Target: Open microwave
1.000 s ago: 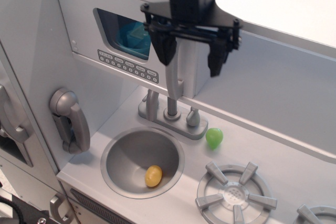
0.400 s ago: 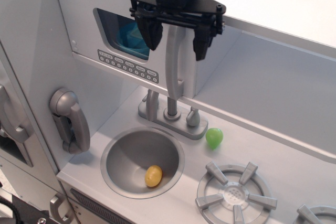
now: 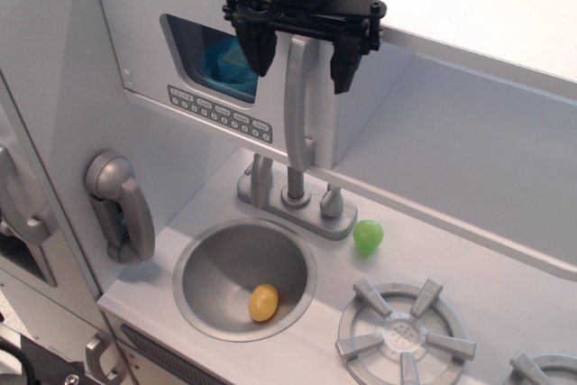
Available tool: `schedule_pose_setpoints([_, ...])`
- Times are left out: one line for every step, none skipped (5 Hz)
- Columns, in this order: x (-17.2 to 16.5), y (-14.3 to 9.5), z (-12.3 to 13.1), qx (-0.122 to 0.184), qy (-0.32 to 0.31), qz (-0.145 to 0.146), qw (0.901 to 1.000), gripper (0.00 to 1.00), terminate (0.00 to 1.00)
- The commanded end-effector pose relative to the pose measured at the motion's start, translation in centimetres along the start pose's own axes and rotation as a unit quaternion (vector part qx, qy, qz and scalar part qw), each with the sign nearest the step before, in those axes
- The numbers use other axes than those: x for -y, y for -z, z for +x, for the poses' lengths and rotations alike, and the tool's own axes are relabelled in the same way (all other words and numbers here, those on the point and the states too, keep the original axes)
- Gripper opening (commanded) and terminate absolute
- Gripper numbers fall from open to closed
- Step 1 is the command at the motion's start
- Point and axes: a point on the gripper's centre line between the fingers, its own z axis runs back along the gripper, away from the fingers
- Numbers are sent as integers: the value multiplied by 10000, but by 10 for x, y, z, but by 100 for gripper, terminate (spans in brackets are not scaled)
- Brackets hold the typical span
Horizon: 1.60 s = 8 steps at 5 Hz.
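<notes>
Phone handset (image 3: 120,207) on the left wall. Microwave (image 3: 212,65) sits in the upper cabinet, door closed, button row (image 3: 219,113) under the window. Gripper (image 3: 302,53) at the top of the silver handle (image 3: 297,101); jaws apart, straddling it, not clamped. Below: sink (image 3: 216,268) with a yellow piece (image 3: 264,302), faucet (image 3: 290,188), green piece (image 3: 368,236), burner (image 3: 402,331).

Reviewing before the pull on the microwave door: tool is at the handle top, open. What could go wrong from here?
1. The tool straddles only the top end of the silver handle; closing that high, it may slip off when pulling.
2. Its fingers hang close to the microwave door face and could scrape it.
3. The faucet stands just below the handle; a swinging door or dropping arm might hit it.
</notes>
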Motion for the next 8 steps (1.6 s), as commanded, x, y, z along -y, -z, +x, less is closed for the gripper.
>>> schedule_pose_setpoints([4, -8, 11, 506, 287, -122, 9982, 0, 0])
schedule_pose_setpoints([3, -9, 5, 572, 414, -122, 9974, 0, 0])
schedule_pose_setpoints([-1, -14, -10, 523, 622, -110, 9966, 0, 0])
schedule_pose_setpoints([-9, -22, -33, 419, 829, -169, 9955, 0, 0])
schedule_pose_setpoints([-22, -31, -56, -109, 1237, -114, 9922, 100, 0])
schedule_pose_setpoints([-22, -38, -73, -878, 1395, 8, 9863, 100, 0])
schedule_pose_setpoints([5, -39, -84, -1402, 1647, -151, 9762, 100, 0])
schedule_pose_setpoints([40, -32, -78, -1491, 1582, -346, 9755, 100, 0])
